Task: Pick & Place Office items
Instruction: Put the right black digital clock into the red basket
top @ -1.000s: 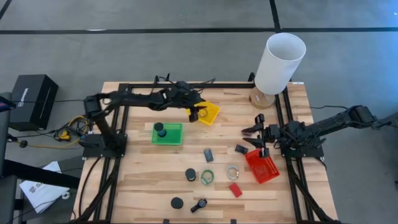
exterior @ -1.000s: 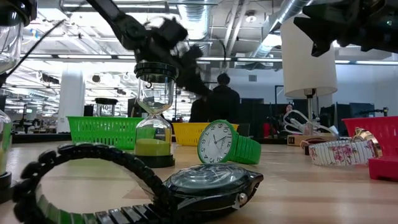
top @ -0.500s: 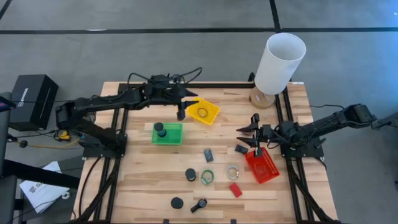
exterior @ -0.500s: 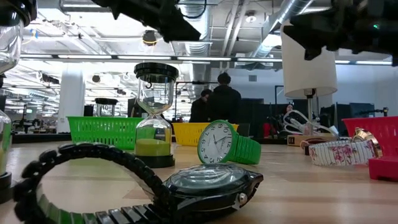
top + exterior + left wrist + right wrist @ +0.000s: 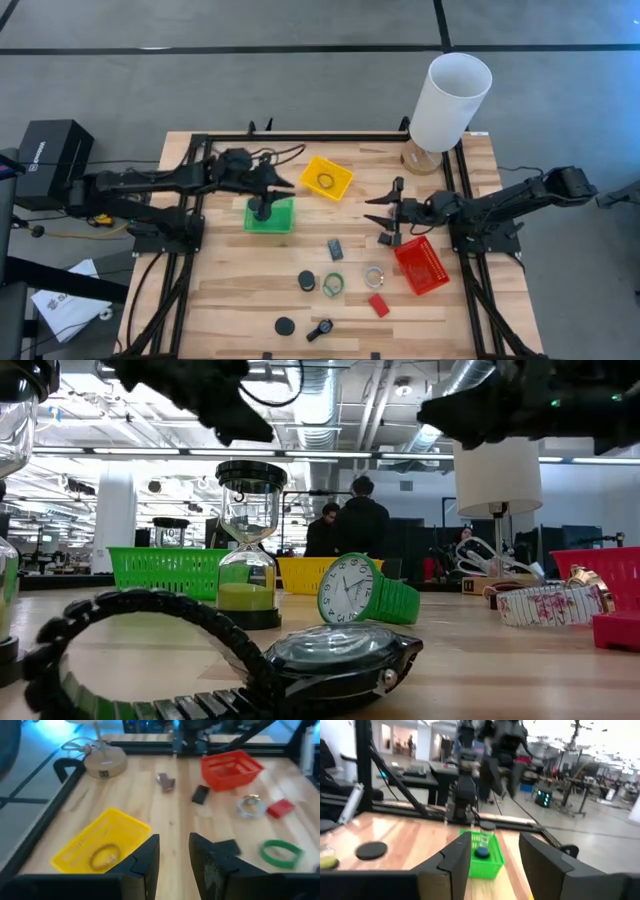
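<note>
Small office items lie on the wooden table's near half: a dark grey block (image 5: 335, 249), a black puck (image 5: 306, 281), a green ring (image 5: 333, 284), a clear ring (image 5: 374, 276), a red block (image 5: 379, 305), and another puck (image 5: 285, 325). A ring (image 5: 104, 856) lies in the yellow tray (image 5: 328, 179). My left gripper (image 5: 288, 185) hovers over the green tray's (image 5: 280, 222) far edge, open by a narrow gap (image 5: 174, 857), holding nothing. My right gripper (image 5: 381, 212) hangs open and holds nothing (image 5: 495, 860) left of the red tray (image 5: 421, 264), above a dark block (image 5: 388, 239).
A dark hourglass (image 5: 262, 208) stands in the green tray. A tall white cylinder (image 5: 450, 100) on a wooden foot stands at the far right corner. A black frame runs along the table's left, far and right edges. People stand in the room beyond the table (image 5: 360, 520).
My left gripper has drawn back from over the yellow tray toward the table's left edge and now hangs by the green tray; a ring lies in the yellow tray. My right gripper has moved from above the red tray toward the table's middle.
</note>
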